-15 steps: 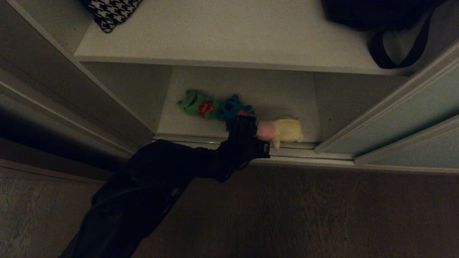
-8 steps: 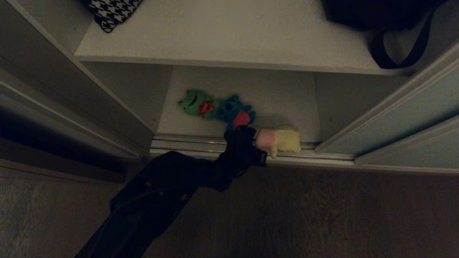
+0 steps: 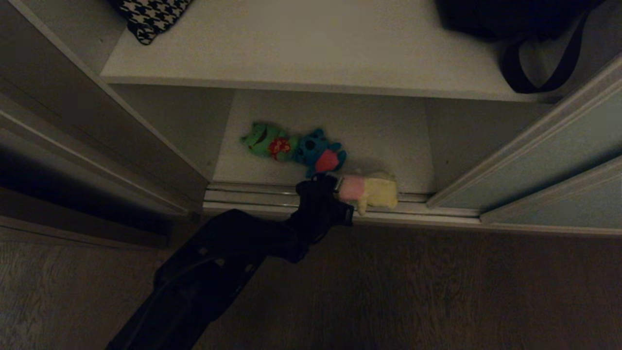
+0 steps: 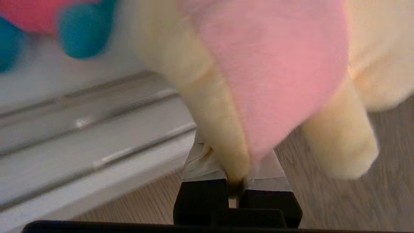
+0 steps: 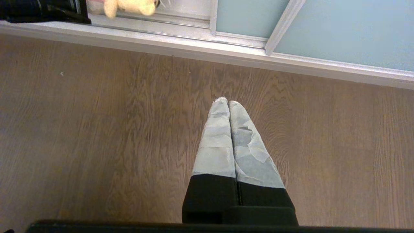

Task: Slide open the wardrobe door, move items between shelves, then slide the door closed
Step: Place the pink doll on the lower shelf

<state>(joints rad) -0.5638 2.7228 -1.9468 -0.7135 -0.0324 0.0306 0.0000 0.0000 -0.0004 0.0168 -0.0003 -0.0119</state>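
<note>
While clamped on the cream toy (image 3: 370,192), the left gripper (image 4: 236,181) is holding it over the track (image 3: 252,195).
Right gripper (image 5: 228,103) is hanging closed above the floor (image 5: 97,129).

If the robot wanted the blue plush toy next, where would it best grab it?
Probably by a blue limb or ear beside the pink belly of the blue plush toy, coming from the open front over the floor track. It lies flat on the bottom shelf, touching the green toy, so that side is crowded.
</note>
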